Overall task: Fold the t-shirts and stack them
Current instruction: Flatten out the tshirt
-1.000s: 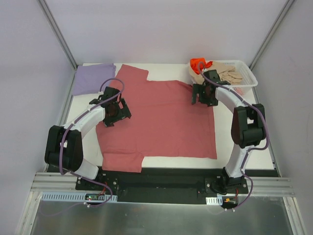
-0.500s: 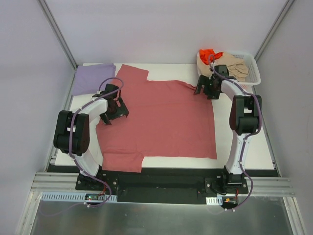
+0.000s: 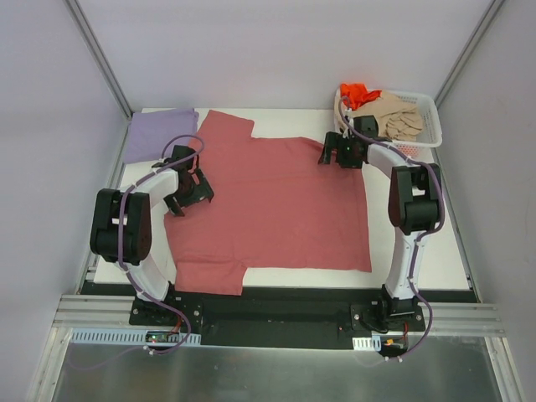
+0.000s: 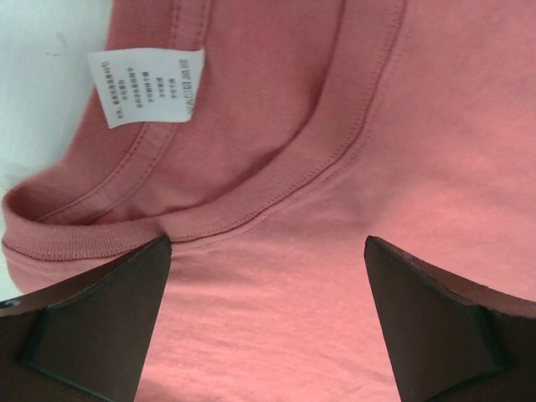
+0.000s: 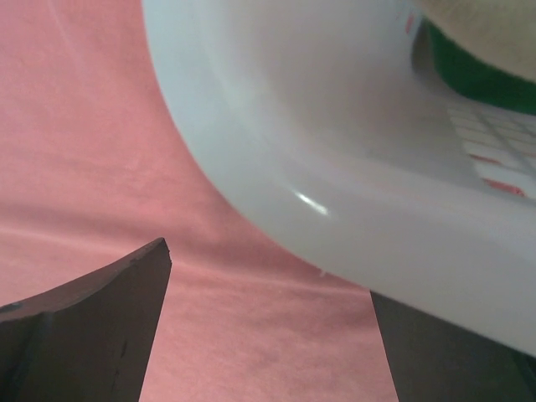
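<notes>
Top external, looking down: see red tee [image 3: 276, 201] spread flat on desk [image 3: 419, 251]. Find purple tee [image 3: 159, 134] folded at far left corner. Spot beige tee [image 3: 398, 117] and orange tee [image 3: 356, 92] in basket [image 3: 427, 126], far right.

Note left hand [image 3: 186, 194] wide open, low over collar [image 4: 276, 197], holding nothing. Note right hand [image 3: 335, 152] wide open too, over red tee's far right corner, just beside basket, holding nothing.

Might go wrong: could bump or grab basket wall, being so close. Could pinch only one layer at collar and bunch up the cloth.

Look in left wrist view: white tag [image 4: 146, 86] inside collar, print too tiny to read. No brand to make out.
</notes>
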